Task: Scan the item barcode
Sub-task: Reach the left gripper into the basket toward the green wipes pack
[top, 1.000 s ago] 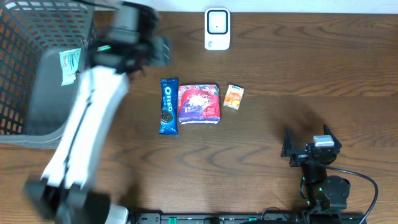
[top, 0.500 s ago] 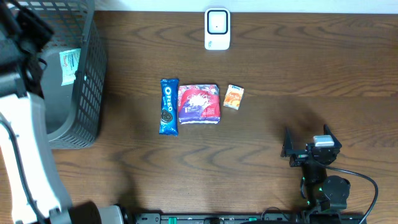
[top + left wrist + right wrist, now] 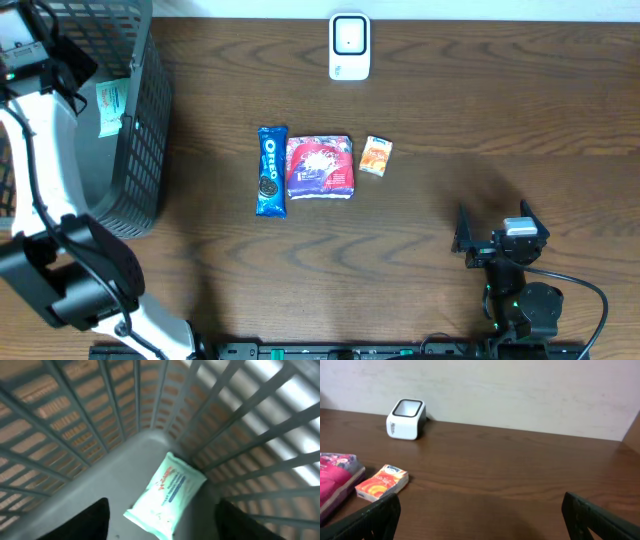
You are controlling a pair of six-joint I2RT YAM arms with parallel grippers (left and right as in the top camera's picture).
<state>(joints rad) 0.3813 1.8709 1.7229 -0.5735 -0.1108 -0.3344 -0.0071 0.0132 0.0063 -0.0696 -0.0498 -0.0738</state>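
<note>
The left arm reached over the grey mesh basket [image 3: 142, 140] at the upper left of the overhead frame. In the left wrist view the left gripper [image 3: 161, 506] hung above the basket floor with its dark fingers [image 3: 95, 519] spread apart and nothing pinched between them. Below them a pale green-and-white packet [image 3: 166, 494] lay flat in a corner of the basket, touching neither finger. On the brown wooden table [image 3: 500, 120], near the middle of the overhead frame, three items lay in a row: a blue Oreo pack [image 3: 271, 171] on the left, a pink-and-red packet [image 3: 320, 167] just beside it, and a small orange packet [image 3: 376, 156] on the right. The white barcode scanner [image 3: 349, 46] stood at the top centre, well apart from the row. At the lower right the right gripper [image 3: 492, 238] sat low over the table with its jaws wide and empty.
</note>
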